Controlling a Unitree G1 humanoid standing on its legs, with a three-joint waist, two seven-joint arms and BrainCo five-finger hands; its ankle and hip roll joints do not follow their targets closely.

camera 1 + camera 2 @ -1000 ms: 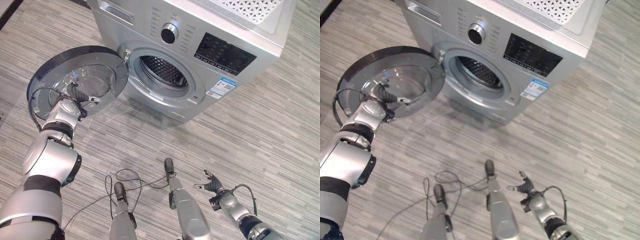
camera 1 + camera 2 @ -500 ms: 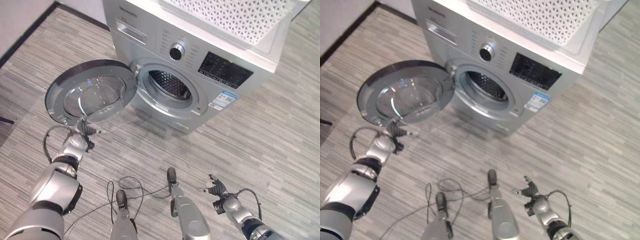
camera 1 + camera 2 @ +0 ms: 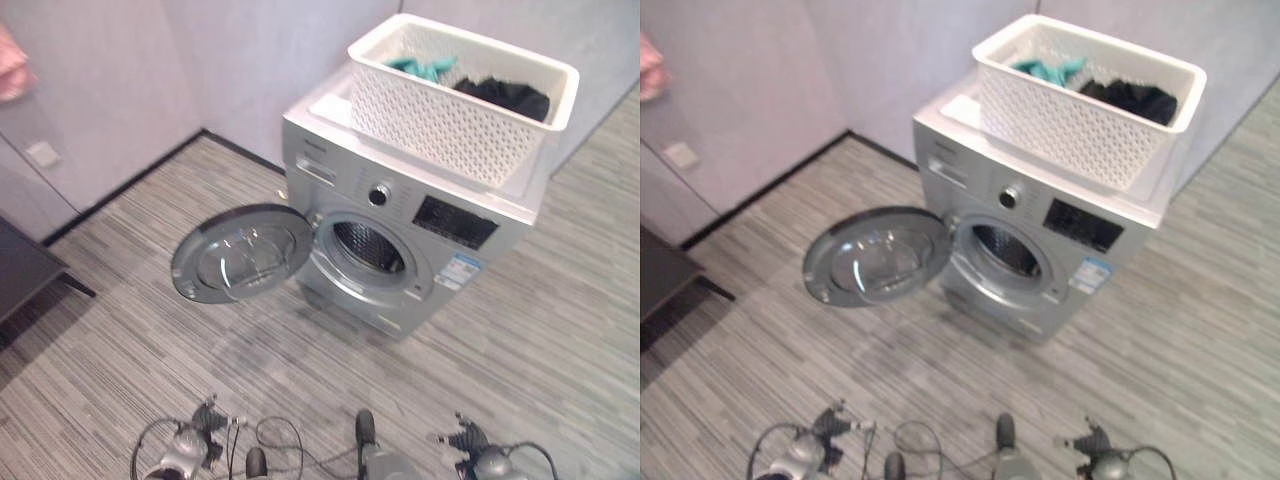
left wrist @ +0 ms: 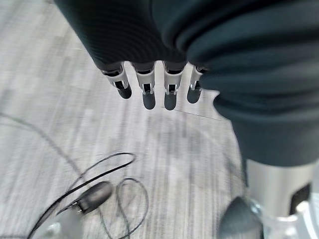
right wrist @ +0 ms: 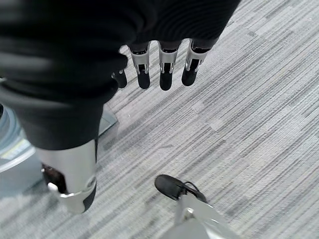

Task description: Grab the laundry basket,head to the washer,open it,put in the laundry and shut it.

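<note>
Both hands low, left hand (image 4: 149, 74) and right hand (image 5: 164, 64) fingers straight, empty; laundry basket (image 3: 455, 125) lengthwise atop washer (image 3: 400, 235); door (image 3: 240, 255) open.

White laundry basket (image 3: 455, 110) atop open-doored washer (image 3: 400, 250).

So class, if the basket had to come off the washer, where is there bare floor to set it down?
Floor right of the washer is bare up to the wall. Floor between the open door and the left wall is free too. The washer's top is crowded: the laundry basket covers most of it. Directly before the drum opening, the door swings across.
</note>
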